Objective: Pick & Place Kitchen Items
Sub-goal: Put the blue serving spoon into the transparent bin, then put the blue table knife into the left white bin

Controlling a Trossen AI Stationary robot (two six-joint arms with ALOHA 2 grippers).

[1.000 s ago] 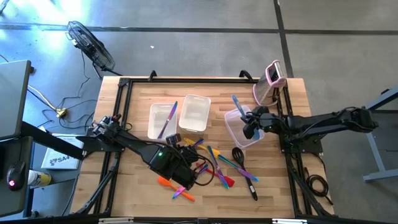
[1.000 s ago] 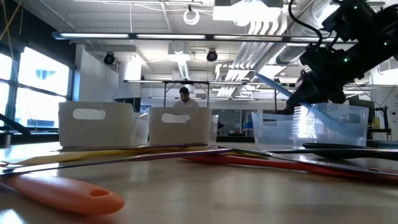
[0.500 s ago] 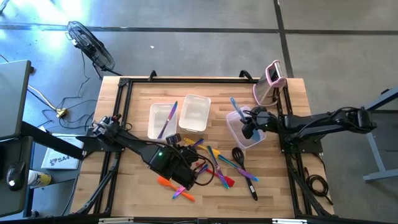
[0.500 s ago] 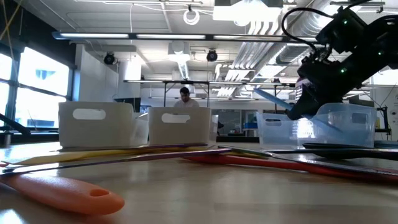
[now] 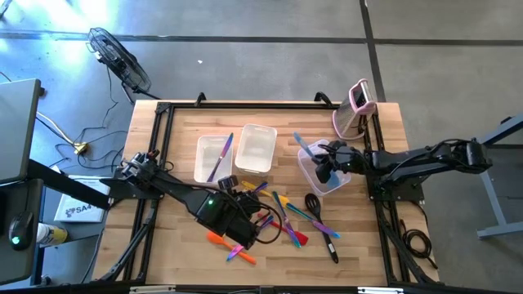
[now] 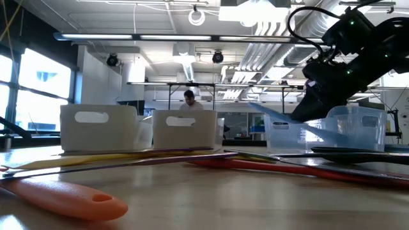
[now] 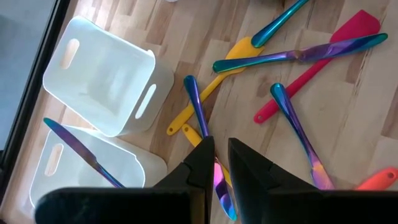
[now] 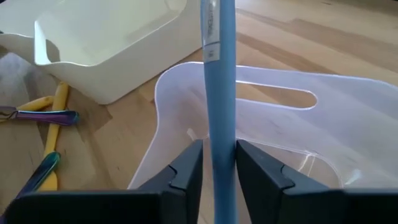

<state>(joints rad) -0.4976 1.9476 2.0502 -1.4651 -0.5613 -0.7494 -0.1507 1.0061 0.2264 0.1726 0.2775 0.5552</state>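
My right gripper [image 5: 324,169] is over the clear tub [image 5: 315,181] at the table's right and is opening around a light blue utensil [image 5: 304,147]. It also shows in the low view [image 6: 314,105]. My left gripper [image 5: 249,231] hovers over the loose utensils [image 5: 286,214] at the table's near middle. Its fingers are almost together, and an iridescent purple utensil [image 7: 198,102] lies on the wood below them. A purple utensil [image 5: 221,155] leans in the left white tub [image 5: 204,167]. My right gripper has the light blue utensil's straight handle [image 8: 217,118] loosely between its two fingers [image 8: 186,168], which lie across it. The fingers slant down from the table's right. The utensil is tilted: its free end [image 6: 255,107] points up and left, and its other end reaches down into the clear tub [image 6: 358,128].
Two white tubs [image 5: 255,149] stand side by side at the far middle. A pink-and-white gadget [image 5: 357,104] stands upright at the far right. Black utensils [image 5: 314,202] and orange ones [image 5: 217,238] lie near the front edge.
My right gripper has gone down a little over the clear tub. The light blue utensil has tipped flatter, its free end swinging down and toward the table's left.
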